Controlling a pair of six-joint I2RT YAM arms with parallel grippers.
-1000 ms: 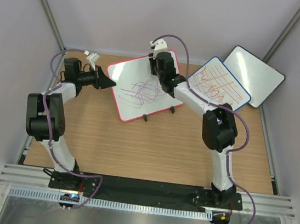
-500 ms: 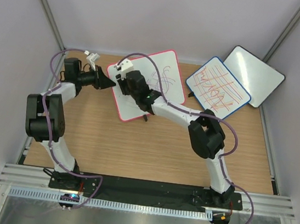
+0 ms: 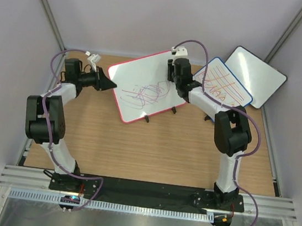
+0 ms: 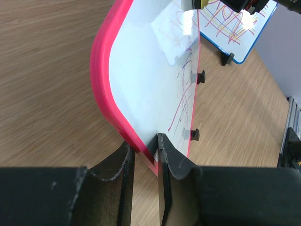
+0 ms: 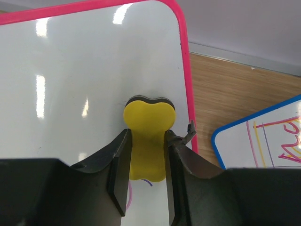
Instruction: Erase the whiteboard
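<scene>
The whiteboard [image 3: 141, 81] with the red-pink frame stands tilted on small black feet at the back middle of the table. Purple-red scribbles [image 3: 148, 93] cross its lower middle; its upper part is white. My left gripper [image 3: 109, 84] is shut on the board's left edge [image 4: 143, 150]. My right gripper [image 3: 173, 76] is shut on a yellow eraser [image 5: 148, 141] and presses it flat on the board's upper right corner [image 5: 94, 70], close to the pink frame. The board also shows in the upper middle of the left wrist view [image 4: 155, 80].
A blue-framed board [image 3: 221, 89] with red lines leans just right of the whiteboard, also in the right wrist view [image 5: 268, 136]. A black-framed blank board [image 3: 255, 76] lies behind it. Grey walls close the back and sides.
My right gripper swept the eraser from the board's left part to its upper right corner. The scribbles on the upper part are gone. The left gripper has not moved.
</scene>
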